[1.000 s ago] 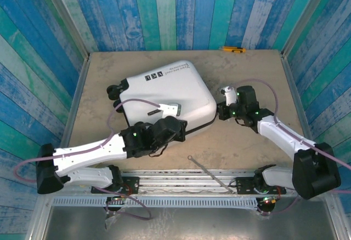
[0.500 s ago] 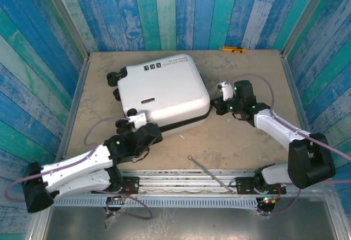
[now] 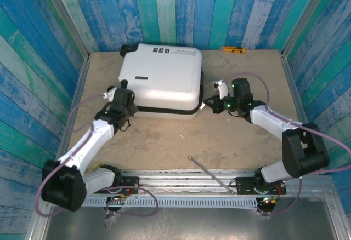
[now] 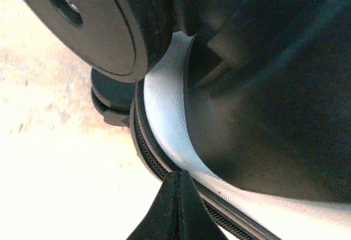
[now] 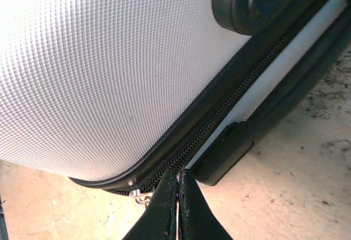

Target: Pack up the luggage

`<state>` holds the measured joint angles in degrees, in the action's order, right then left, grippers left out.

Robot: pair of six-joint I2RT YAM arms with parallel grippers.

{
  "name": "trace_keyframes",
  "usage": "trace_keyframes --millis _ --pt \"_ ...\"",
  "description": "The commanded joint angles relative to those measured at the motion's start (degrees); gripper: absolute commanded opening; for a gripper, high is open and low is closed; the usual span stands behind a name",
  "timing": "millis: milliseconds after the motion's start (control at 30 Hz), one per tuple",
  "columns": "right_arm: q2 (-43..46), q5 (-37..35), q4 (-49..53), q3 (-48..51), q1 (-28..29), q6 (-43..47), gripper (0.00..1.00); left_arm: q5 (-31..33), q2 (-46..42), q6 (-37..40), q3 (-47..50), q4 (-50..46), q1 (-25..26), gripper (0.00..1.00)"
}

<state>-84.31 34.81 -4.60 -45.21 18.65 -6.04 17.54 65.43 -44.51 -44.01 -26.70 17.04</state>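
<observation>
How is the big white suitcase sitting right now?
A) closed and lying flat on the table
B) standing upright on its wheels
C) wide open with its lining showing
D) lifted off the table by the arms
A: seen from above, the luggage lies flat on the table, its two halves together and the white shell facing up.

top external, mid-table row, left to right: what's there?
left gripper → luggage → right gripper
</observation>
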Motion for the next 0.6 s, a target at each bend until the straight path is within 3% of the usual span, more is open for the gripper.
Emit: trace_keyframes --millis 0,167,267,433,567 --pt "-3.2 -0.81 1.22 0.92 0.0 -0.54 0.0 -4.58 0.46 7.21 -5.99 8.3 -0.44 0.01" --pt "-4.12 -0.94 -3.01 2.19 1.11 -2.95 0.0 -8.11 -9.19 10.63 -9.19 13.67 1.62 0.43" --pt "-2.66 -1.32 -4.8 3.66 1.15 -3.6 0.0 -8.42 -10.84 15.52 -13.37 13.37 6.32 0.59" --pt "1.08 -3.13 -8.19 7.67 1.67 -5.86 0.0 -15.01 -1.25 19.09 -22.41 11.66 11.51 0.63" --pt "3.61 -5.96 -13.98 12.85 3.15 -9.96 0.0 -16.05 10.98 21.37 -30.34 11.88 14.73 0.61"
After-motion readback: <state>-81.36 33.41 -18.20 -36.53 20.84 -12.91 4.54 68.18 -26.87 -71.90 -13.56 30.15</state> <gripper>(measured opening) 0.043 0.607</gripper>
